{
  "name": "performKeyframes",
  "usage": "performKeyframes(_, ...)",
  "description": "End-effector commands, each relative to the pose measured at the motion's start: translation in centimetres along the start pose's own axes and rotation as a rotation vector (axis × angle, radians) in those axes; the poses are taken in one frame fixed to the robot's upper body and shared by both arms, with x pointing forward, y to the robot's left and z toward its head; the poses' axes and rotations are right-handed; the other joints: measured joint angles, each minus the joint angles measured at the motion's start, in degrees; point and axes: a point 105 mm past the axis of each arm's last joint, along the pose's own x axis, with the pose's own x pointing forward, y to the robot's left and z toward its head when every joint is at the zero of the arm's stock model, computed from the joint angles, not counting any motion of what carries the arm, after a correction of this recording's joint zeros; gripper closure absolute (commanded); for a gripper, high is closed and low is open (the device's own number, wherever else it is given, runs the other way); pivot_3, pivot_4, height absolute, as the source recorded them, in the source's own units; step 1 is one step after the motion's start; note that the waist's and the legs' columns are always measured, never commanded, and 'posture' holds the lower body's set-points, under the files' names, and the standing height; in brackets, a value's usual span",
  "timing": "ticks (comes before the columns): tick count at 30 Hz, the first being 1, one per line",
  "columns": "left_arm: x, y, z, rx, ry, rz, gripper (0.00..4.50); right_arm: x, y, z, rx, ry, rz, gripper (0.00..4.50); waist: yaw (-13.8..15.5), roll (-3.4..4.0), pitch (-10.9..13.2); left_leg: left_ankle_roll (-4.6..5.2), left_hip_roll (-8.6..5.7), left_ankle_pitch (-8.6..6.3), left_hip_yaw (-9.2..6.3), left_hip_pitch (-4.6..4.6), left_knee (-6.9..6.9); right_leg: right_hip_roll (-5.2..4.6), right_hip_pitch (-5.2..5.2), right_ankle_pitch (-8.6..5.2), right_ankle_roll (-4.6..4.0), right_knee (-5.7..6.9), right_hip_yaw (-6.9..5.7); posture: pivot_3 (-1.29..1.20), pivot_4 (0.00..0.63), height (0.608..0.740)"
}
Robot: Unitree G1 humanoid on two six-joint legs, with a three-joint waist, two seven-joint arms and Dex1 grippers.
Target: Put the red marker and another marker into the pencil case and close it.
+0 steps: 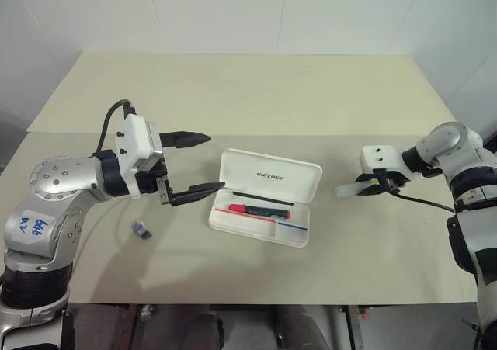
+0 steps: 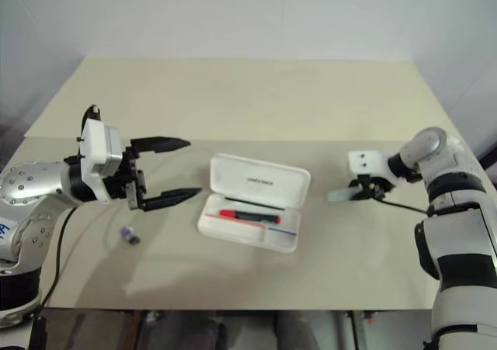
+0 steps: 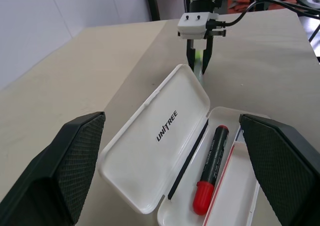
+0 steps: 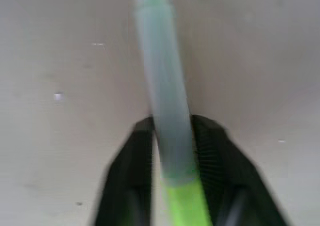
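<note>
Green highlighter between right pincer fingers

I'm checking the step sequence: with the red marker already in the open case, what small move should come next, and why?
Probably lift the green highlighter and carry it toward the pencil case. The right gripper is shut on it at the table, apart from the case, whose lid stands open with the red marker inside and room left.
</note>
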Motion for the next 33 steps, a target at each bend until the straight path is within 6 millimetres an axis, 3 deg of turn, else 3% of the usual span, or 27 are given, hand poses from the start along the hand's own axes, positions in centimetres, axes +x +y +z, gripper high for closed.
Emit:
performKeyframes(1,-0.2,-0.1,1.0,0.040,-0.016,-0.003,0.00,0.9,1.0,0.1,0.013,-0.024,0.082,4.06,-0.4,0.00,0.0,-0.01,0.02,0.00,0.00,0.01,-0.01,0.03,-0.01,0.01,-0.01,0.04,-0.01,0.00,0.150,0.740)
performKeyframes(7,0.3,-0.2,0.5,0.031,-0.022,-0.033,0.00,0.5,0.0,0.6,0.032,-0.074,-0.007,4.06,-1.2,0.00,0.0,-0.07,0.08,0.04,-0.04,0.00,-0.06,0.06,-0.05,-0.03,-0.09,0.14,-0.08,0.00,0.150,0.740)
performKeyframes(16,1.4,0.0,-1.8,-0.011,-0.009,-0.120,0.00,-3.6,-0.9,1.5,0.119,-0.280,-0.140,4.06,-1.2,0.20,0.1,-0.07,0.04,0.05,-0.09,-0.07,-0.06,0.03,-0.20,-0.02,-0.08,0.26,0.01,0.00,0.150,0.740)
performKeyframes(26,2.1,0.6,-3.5,-0.018,-0.003,-0.191,0.00,-8.1,3.9,2.5,0.231,-0.331,-0.175,4.06,0.7,0.27,0.2,0.01,0.01,0.01,-0.16,-0.19,-0.07,-0.01,-0.27,-0.03,-0.07,0.13,-0.04,0.00,0.150,0.740)
performKeyframes(30,2.4,0.9,-3.9,-0.018,-0.007,-0.219,0.00,-9.3,7.2,5.6,0.294,-0.412,-0.167,4.06,1.7,0.30,0.2,0.05,0.00,0.02,-0.19,-0.20,-0.07,0.00,-0.26,-0.03,-0.07,0.15,-0.04,0.00,0.150,0.740)
performKeyframes(33,2.5,1.1,-4.1,-0.020,-0.007,-0.231,0.00,-9.6,8.2,7.7,0.343,-0.475,-0.196,4.06,1.8,0.30,0.2,0.06,0.01,0.02,-0.12,-0.14,-0.04,0.04,-0.24,-0.02,-0.07,0.18,0.00,0.00,0.150,0.740)
